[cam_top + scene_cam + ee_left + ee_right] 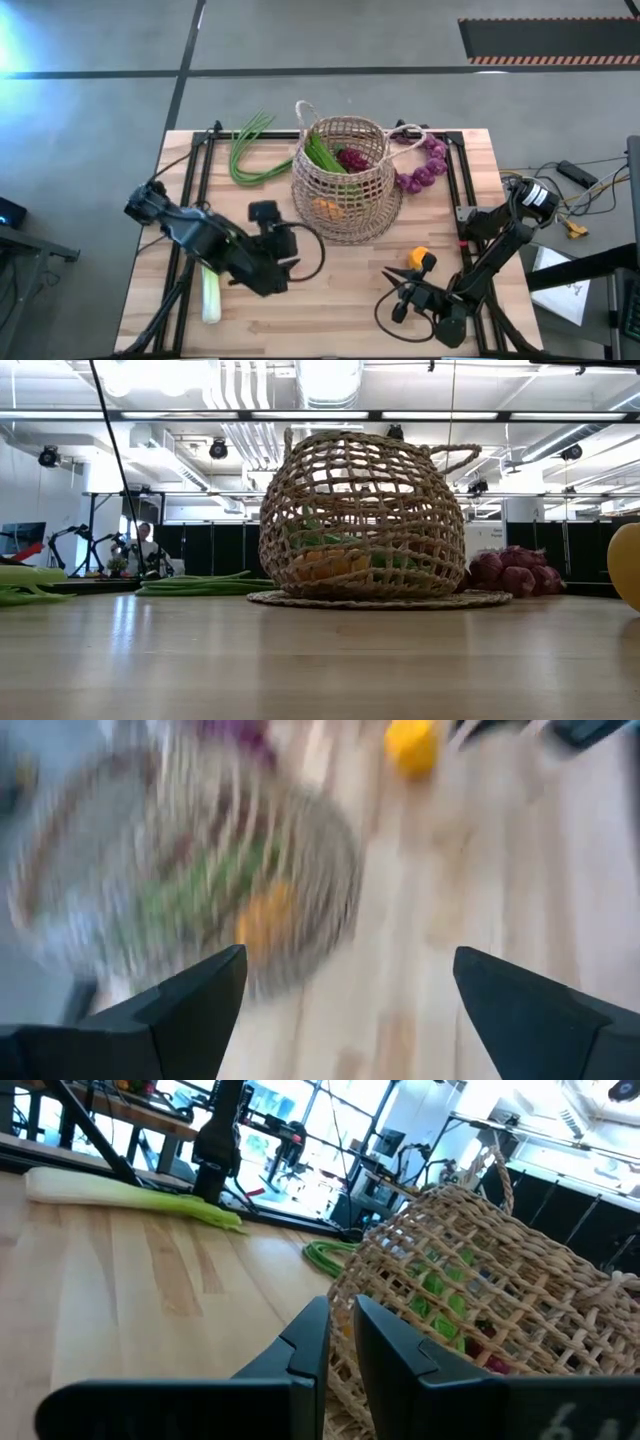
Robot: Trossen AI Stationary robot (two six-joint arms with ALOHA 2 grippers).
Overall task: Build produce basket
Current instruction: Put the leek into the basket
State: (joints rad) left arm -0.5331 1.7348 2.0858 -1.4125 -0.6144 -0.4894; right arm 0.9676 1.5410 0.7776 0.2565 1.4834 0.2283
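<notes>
The wicker basket stands on a flat woven disc at the table's middle. It holds green leaves, a dark red item and an orange pepper. Outside it lie a leek under my left arm, long green stalks, purple onions and a yellow pepper. My left gripper is open, left of the basket and pointing toward it, and it touches nothing. My right gripper is shut and empty, raised near the table's near edge, beside the yellow pepper.
Black frame bars run along the table's left and right sides. Bare wood lies between the two grippers along the near edge. Cables trail off the right side. A person sits far behind the table.
</notes>
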